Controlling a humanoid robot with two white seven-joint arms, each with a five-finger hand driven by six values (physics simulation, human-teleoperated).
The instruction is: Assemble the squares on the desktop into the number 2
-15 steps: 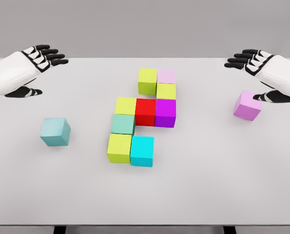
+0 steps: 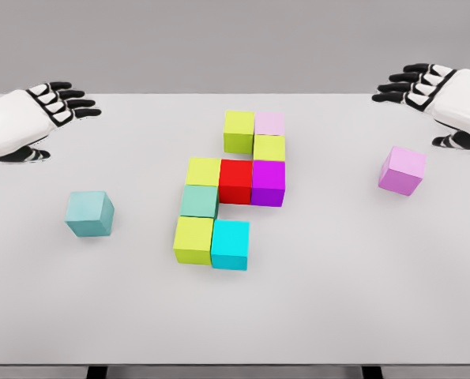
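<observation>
Several coloured cubes sit joined in the table's middle: a lime cube (image 2: pixel 238 131) and pale pink cube (image 2: pixel 269 124) at the top, a lime cube (image 2: pixel 269 148) below, then a lime cube (image 2: pixel 204 171), red cube (image 2: pixel 236 181) and magenta cube (image 2: pixel 268 182) in a row, a teal cube (image 2: pixel 199 201), and a lime cube (image 2: pixel 193 240) with a cyan cube (image 2: pixel 230 245) at the bottom. A loose light-blue cube (image 2: pixel 89 213) lies at the left, a loose lilac cube (image 2: pixel 402 170) at the right. My left hand (image 2: pixel 49 114) hovers open at the far left, my right hand (image 2: pixel 424 95) open at the far right, holding nothing.
The white table (image 2: pixel 337 300) stretches wide in front of the cubes, its front edge near the bottom of the view. A grey wall stands behind the table's far edge.
Both hands have drawn back outward. The left hand moved left toward the edge, and the right hand lifted away from the lilac cube. No cube has moved.
</observation>
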